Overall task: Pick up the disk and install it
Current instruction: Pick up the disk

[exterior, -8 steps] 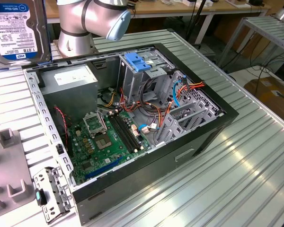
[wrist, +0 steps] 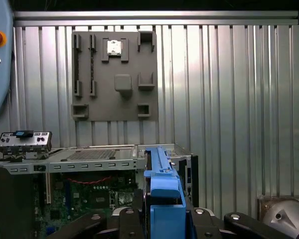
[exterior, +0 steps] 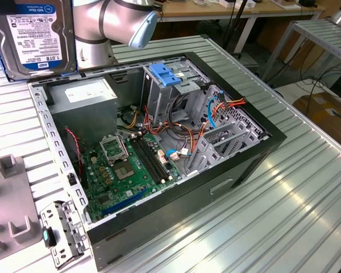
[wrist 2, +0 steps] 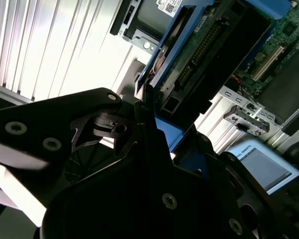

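Note:
The disk (exterior: 31, 37), a dark hard drive with a white and blue label and a bright blue carrier edge, hangs in the air at the exterior view's upper left, above the table beside the open computer case (exterior: 273, 136). In both wrist views my gripper (wrist: 162, 211) (wrist 2: 157, 132) is shut on the disk, its black fingers (wrist: 132, 216) pressed against the blue carrier (wrist: 162, 184). The second wrist view shows the disk's connector side (wrist 2: 199, 50) rising out of the jaws. The tall silver cage (exterior: 170, 94) with its light-blue latch (exterior: 166, 74) stands inside the case.
The green motherboard (exterior: 131, 165), a silver power supply (exterior: 85, 91) and bundled cables (exterior: 216, 111) lie in the case. A grey fixture plate (wrist: 114, 74) (exterior: 5, 210) rests on the ribbed metal table. A metal bracket (exterior: 59, 230) lies by the case's near corner. The arm (exterior: 113, 23) stands behind.

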Controlling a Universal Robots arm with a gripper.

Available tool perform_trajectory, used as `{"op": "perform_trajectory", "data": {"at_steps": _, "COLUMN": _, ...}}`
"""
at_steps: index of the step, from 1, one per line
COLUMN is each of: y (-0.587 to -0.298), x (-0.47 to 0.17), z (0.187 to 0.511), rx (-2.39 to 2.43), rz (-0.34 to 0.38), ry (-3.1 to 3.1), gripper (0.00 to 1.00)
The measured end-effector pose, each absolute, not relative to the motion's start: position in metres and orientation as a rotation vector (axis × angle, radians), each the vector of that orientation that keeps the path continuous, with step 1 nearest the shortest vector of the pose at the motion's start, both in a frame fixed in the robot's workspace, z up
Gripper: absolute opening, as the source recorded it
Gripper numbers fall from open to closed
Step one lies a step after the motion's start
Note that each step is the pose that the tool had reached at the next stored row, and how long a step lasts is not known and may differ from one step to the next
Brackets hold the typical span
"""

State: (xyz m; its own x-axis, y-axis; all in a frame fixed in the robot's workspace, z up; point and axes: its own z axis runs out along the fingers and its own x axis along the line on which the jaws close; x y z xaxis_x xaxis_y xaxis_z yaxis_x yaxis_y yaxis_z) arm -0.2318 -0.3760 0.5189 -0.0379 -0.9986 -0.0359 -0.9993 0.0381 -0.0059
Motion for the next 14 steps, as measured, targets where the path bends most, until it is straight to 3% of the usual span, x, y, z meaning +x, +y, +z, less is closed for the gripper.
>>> {"op": "perform_trajectory", "data": {"at_steps": 14, "y": -0.377, "x": -0.199, "z": 0.519, "rx": -2.16, "rz": 0.037, "ry": 2.244, "gripper": 0.37}}
